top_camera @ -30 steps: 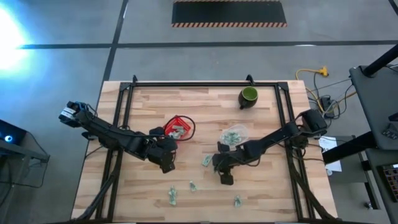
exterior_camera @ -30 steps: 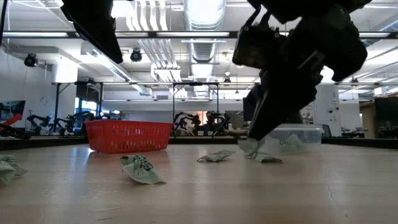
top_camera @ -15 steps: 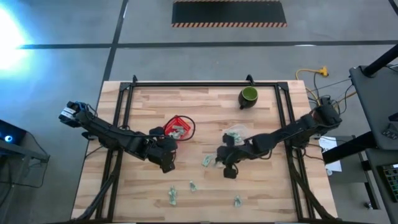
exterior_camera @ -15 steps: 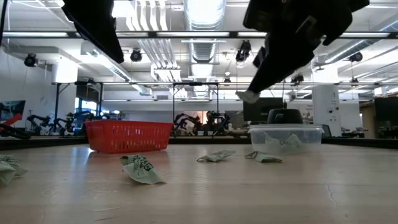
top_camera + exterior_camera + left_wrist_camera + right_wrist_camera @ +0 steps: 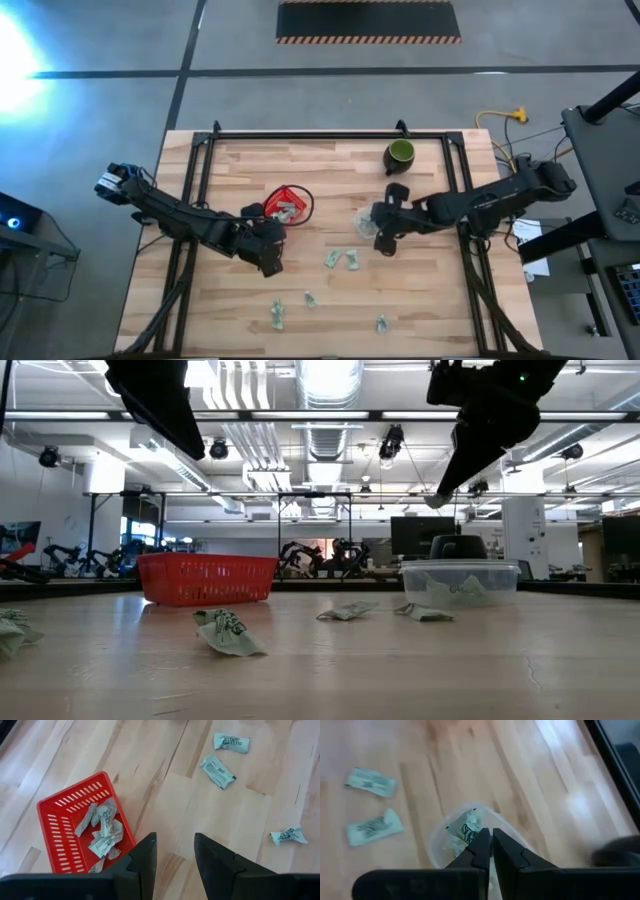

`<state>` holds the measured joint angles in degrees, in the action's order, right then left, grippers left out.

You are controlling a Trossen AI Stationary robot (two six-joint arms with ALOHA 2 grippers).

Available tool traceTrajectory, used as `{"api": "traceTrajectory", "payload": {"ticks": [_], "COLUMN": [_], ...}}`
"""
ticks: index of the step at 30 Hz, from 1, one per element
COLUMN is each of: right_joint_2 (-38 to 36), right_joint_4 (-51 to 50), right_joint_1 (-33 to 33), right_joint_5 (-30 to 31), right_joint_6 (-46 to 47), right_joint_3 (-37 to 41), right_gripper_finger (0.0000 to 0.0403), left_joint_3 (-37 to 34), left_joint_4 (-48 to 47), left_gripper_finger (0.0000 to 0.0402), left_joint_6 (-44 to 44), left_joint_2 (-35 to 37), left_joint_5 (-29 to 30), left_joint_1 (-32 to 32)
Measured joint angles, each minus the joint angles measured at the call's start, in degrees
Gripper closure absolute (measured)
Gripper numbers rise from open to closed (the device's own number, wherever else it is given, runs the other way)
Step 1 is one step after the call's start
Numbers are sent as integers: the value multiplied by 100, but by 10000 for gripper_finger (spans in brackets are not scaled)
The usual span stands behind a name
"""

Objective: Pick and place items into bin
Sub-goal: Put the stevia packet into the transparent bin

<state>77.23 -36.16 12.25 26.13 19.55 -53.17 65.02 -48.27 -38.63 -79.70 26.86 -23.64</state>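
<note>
While the fingers of the right gripper (image 5: 490, 833) pinch 1 item (image 5: 432, 501), they hang high over the clear tub (image 5: 460, 568) near the surface's middle. Open them only when they are right above it. The left gripper (image 5: 175, 838) waits by the red basket (image 5: 50, 815), its fingers a little apart and empty. The print on the loose items (image 5: 231, 742) is too small to read.

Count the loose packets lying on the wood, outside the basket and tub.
5 packets: two side by side at the centre, three toward the front edge. The front-left one may be two overlapping; others may be hidden.
</note>
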Motion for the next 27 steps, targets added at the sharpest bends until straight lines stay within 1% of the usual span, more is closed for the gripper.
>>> {"api": "traceTrajectory", "payload": {"ticks": [6,11,17,24,27], "right_joint_2": [74,181,196,201,201], "right_joint_4": [-257,-283,-259,-245,-231], "right_joint_1": [-278,-414,-448,-446,-444], "right_joint_5": [-4,-160,-214,-210,-173], "right_joint_6": [-27,20,373,407,407], "right_joint_3": [47,233,374,393,393], "right_gripper_finger": [394,394,394,393,383], "left_joint_3": [-98,-179,-180,-186,-189], "left_joint_4": [169,382,408,417,432], "left_gripper_finger": [288,288,288,288,288], "left_joint_6": [-6,-4,17,44,42], "left_joint_2": [0,-2,-2,-2,-2], "left_joint_5": [12,5,6,6,6], "left_joint_1": [-4,-12,-11,-11,-11]}}
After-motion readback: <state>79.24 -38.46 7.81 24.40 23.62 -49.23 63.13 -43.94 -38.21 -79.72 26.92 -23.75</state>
